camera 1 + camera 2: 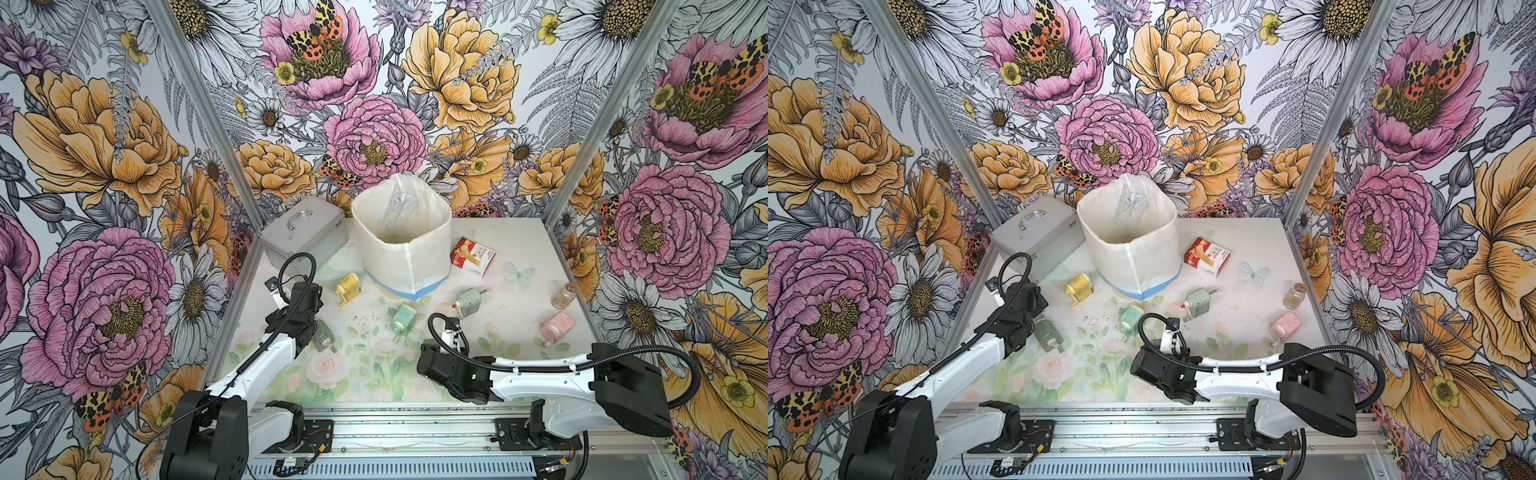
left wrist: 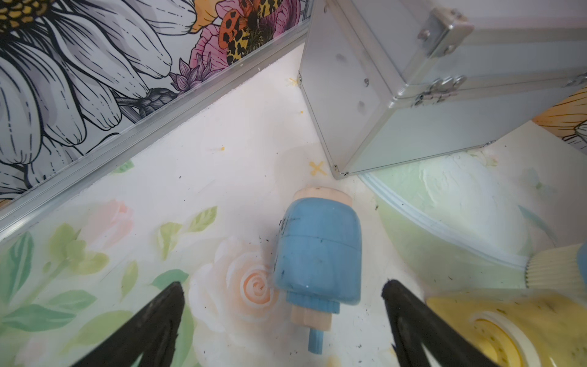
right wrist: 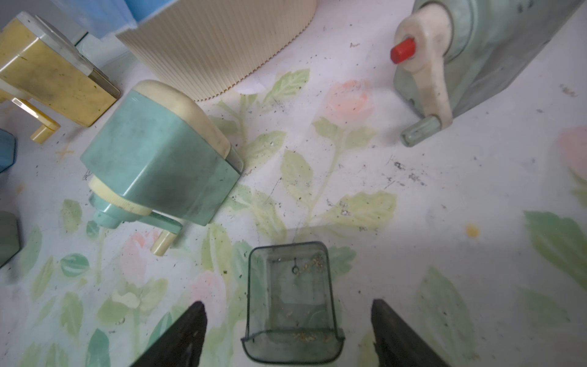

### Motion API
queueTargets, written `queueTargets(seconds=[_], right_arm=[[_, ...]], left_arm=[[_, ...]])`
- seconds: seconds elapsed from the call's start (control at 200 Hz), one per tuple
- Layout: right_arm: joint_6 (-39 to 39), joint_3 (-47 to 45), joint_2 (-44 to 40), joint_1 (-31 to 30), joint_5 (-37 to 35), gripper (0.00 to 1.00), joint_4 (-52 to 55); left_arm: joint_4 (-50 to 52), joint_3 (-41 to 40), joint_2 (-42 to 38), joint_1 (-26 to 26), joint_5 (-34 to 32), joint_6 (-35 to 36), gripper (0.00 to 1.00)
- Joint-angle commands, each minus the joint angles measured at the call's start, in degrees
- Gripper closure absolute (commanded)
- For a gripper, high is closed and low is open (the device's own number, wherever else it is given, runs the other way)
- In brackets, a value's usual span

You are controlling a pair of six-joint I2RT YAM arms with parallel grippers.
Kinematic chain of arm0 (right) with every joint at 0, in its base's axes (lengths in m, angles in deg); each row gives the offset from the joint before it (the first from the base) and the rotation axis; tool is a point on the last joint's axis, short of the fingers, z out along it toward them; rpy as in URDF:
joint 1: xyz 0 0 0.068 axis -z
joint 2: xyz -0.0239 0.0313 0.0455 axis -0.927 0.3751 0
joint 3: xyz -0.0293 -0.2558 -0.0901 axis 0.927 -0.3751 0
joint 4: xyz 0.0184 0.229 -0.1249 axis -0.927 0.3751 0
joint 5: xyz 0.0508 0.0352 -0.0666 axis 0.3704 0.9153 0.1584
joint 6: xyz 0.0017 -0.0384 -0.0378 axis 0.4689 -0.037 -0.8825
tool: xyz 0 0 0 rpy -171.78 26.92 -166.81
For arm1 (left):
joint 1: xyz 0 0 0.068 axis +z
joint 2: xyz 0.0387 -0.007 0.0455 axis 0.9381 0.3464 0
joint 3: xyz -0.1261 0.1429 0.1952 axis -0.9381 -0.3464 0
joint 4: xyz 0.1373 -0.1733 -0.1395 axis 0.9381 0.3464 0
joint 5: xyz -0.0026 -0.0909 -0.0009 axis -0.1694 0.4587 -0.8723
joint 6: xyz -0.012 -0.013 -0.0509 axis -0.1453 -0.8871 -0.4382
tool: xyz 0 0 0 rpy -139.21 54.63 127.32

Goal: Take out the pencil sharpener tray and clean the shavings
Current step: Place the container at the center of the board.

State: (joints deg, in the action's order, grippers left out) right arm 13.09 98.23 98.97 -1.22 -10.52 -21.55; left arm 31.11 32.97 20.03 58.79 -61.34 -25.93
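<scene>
A clear green-tinted tray point(image 3: 290, 305) lies flat on the table between the fingers of my right gripper point(image 3: 289, 304). The gripper is open and its fingers stand clear of the tray's sides. Pale brown shavings point(image 3: 313, 266) cling inside the tray, and dark flecks point(image 3: 408, 176) are scattered on the table. The mint green pencil sharpener point(image 3: 158, 159) lies on its side just beyond the tray. My left gripper point(image 2: 283, 283) is open over a blue sharpener point(image 2: 317, 251) lying on the table, touching nothing. In both top views the right wrist hides the tray.
A cream bin point(image 1: 399, 266) lined with a plastic bag stands at the back centre. Around it are a silver case point(image 1: 303, 237), a yellow sharpener point(image 1: 349, 286), a grey-green sharpener point(image 1: 467, 299), a pink sharpener point(image 1: 557, 326), a red box point(image 1: 473, 255) and a small jar point(image 1: 563, 295).
</scene>
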Motion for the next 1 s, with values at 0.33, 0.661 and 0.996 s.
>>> queueTargets(seconds=[0.33, 0.661, 0.996], right_arm=[[-12.6, 3.2, -16.3, 6.9, -2.2, 0.15, 6.0], [-17.9, 5.1, -21.2, 12.3, -1.3, 0.16, 6.5], [-19.2, 5.6, -21.5, 16.3, 1.2, 0.16, 6.5]], left_arm=[[-2.3, 6.3, 12.1, 0.5, 1.7, -0.6, 0.01], [-3.0, 9.7, 18.9, 1.0, 4.1, 0.7, 0.02], [0.6, 11.0, 20.4, 2.8, 8.8, 1.6, 0.07]])
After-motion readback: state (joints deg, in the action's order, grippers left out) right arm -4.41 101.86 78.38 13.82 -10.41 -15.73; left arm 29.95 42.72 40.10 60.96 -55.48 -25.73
